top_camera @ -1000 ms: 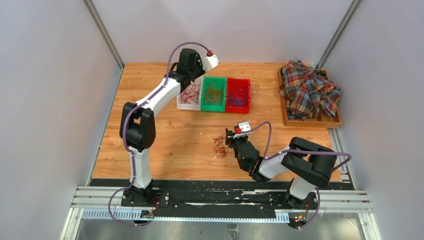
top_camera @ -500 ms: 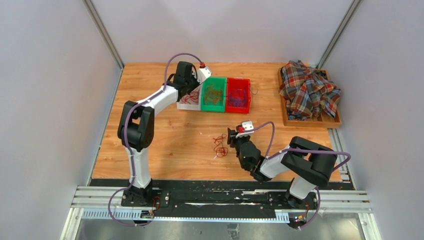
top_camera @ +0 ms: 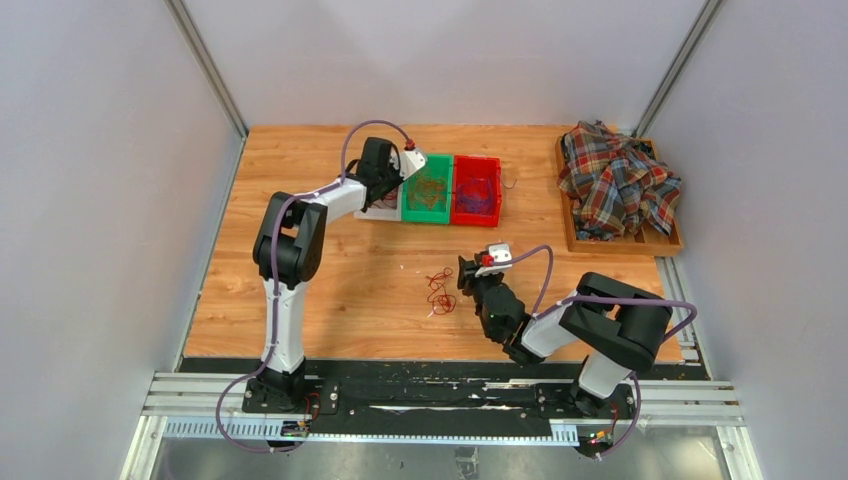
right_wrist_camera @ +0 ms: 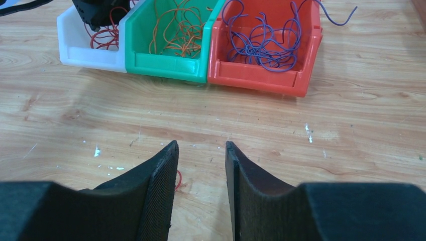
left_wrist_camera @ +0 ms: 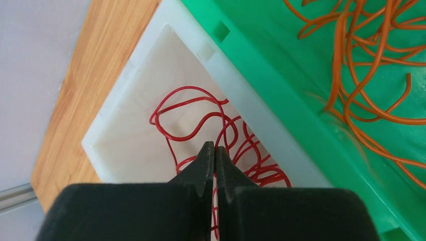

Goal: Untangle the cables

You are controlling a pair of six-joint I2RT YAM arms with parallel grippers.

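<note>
Left gripper [left_wrist_camera: 214, 150] pinched shut over white bin [left_wrist_camera: 125, 83] frame-left, hold on red cables [left_wrist_camera: 253, 168] unclear, right gripper [right_wrist_camera: 201, 150] half-open and empty; a snagged strand could drag sorted loops out.

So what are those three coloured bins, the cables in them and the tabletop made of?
The white bin, green bin and red bin look like moulded plastic: smooth, slightly glossy walls of even colour. The cables seem plastic-coated wire, since they are shiny and hold springy loops. The tabletop looks like wood or wood-look laminate, with visible grain and a matte, scuffed surface.
</note>
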